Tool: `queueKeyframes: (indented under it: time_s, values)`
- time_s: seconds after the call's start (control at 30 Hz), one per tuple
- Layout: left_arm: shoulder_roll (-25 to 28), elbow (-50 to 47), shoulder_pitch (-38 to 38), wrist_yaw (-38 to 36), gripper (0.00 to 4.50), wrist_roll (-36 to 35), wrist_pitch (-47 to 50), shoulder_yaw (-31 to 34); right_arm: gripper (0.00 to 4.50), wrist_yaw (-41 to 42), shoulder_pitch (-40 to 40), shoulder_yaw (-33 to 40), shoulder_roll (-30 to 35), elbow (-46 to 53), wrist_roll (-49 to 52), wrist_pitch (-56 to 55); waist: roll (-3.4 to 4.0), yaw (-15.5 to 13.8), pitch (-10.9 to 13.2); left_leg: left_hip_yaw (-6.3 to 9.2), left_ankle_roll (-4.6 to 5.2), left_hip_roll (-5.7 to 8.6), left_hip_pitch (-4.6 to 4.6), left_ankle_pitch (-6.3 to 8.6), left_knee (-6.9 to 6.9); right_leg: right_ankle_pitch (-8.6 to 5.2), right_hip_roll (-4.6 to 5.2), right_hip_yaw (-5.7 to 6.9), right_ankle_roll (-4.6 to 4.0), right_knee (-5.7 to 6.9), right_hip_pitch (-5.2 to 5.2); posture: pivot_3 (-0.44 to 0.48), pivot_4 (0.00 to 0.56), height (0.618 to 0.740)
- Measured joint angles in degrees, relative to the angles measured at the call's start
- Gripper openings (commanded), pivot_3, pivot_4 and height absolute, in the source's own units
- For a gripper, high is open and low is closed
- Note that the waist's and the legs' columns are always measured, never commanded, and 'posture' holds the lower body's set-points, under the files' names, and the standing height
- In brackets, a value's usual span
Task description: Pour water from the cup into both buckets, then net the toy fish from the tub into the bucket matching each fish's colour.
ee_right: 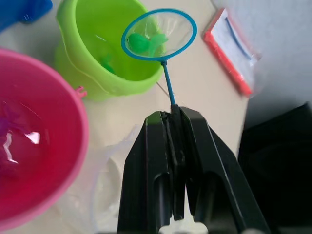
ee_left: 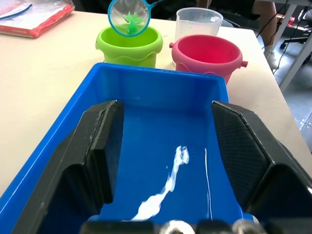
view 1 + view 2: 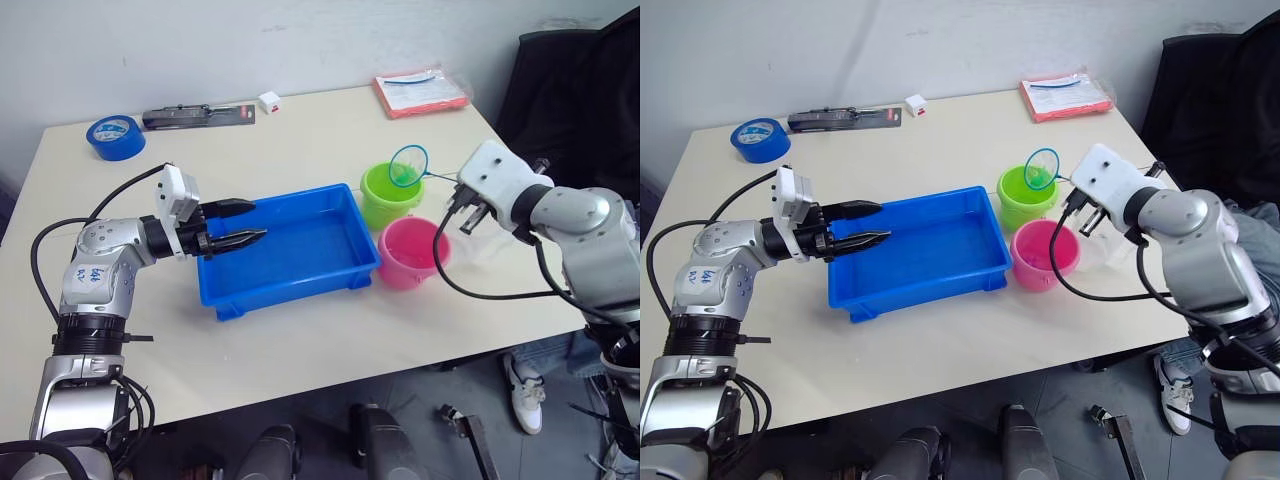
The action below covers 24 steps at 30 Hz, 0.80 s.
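My right gripper [image 1: 171, 114] is shut on the net's thin handle. The net's blue hoop [image 3: 408, 165] hangs above the lime green bucket [image 3: 392, 198] with a green toy fish [image 1: 146, 43] in its mesh. Another green fish [image 1: 108, 62] lies inside that bucket. Touching it on the near side is the pink bucket [image 3: 408, 254], which holds water. The clear cup [image 2: 199, 22] stands just right of the pink bucket. My left gripper [image 3: 240, 226] is open, its fingers reaching over the left end of the blue tub [image 3: 300, 250], whose wet floor shows no fish.
A blue tape roll [image 3: 115, 137], a black tool [image 3: 197, 115] and a small white cube [image 3: 269, 101] lie along the table's far edge. A red packet [image 3: 421, 91] is at the far right corner. A black chair [image 3: 580, 90] stands beyond the table's right side.
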State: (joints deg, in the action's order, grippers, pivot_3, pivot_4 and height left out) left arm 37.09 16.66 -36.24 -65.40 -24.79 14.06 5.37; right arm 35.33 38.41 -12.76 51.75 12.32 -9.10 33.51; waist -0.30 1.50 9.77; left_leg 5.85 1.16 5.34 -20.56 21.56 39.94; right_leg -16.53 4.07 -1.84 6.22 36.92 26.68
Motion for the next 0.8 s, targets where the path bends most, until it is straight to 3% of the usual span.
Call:
queueKeyframes:
  time_s: [0.33,0.8]
  values:
    - [-0.07,-0.04,-0.08,-0.49,3.1,0.16,0.18,-0.05,0.78,-7.24,-1.71,-5.21,4.22,-3.14,-22.45,-22.12,0.0,0.0,0.0,-0.01,0.0,0.0,0.0,0.0,0.01,0.0,-0.02,0.02,0.0,-0.01,0.0,0.0,0.15,0.74]
    - [-0.34,-0.27,0.34,-0.51,3.1,0.15,0.44,-0.04,0.78,-13.76,-6.41,-5.68,6.69,-4.18,-43.41,-38.25,0.0,0.07,0.0,-0.08,0.0,-0.01,0.02,0.0,0.02,0.0,-0.09,0.02,0.0,0.02,0.02,0.0,0.15,0.74]
